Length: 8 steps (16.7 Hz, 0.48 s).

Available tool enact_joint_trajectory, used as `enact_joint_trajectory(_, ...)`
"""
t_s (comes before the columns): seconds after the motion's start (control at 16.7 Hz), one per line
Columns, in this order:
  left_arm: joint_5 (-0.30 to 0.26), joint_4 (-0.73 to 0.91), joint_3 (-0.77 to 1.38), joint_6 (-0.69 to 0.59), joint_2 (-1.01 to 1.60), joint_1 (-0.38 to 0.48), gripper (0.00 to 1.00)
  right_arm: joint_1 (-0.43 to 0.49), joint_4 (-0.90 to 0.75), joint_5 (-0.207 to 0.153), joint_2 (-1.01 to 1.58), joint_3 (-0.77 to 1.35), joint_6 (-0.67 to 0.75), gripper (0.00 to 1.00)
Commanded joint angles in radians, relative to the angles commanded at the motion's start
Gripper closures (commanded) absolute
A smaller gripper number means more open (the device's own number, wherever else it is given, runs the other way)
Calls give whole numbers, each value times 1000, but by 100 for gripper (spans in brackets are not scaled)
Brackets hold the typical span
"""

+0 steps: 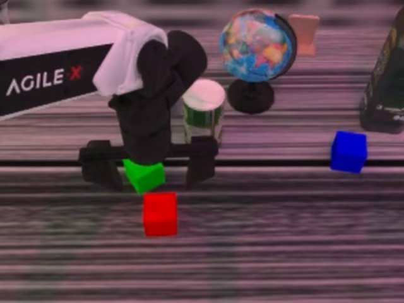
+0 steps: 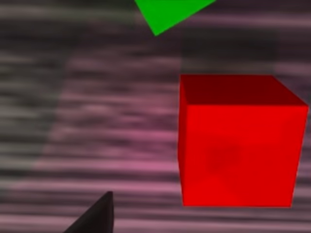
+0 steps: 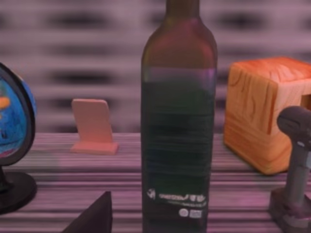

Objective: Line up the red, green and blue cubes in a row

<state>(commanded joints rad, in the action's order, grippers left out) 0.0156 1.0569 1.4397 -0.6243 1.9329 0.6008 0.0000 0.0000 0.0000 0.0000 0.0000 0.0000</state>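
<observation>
The left hand (image 1: 153,165) hung spread clear of the green cube (image 1: 144,175), just behind the red cube (image 1: 160,214); closing off-centre could skew green into red.

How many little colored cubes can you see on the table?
3. The green cube sits outside the left gripper's open fingers, the red cube lies just in front of it, and the blue cube sits alone at the table's right.
</observation>
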Motion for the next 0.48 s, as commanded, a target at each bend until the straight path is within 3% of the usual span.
enact_joint_trajectory(0.24, 0, 2, 11, 35, 15, 2, 0, 0, 0, 0, 0, 0, 0, 0)
enact_joint_trajectory(0.48, -2, 24, 74, 220, 67, -22, 0, 0, 0, 0, 0, 0, 0, 0)
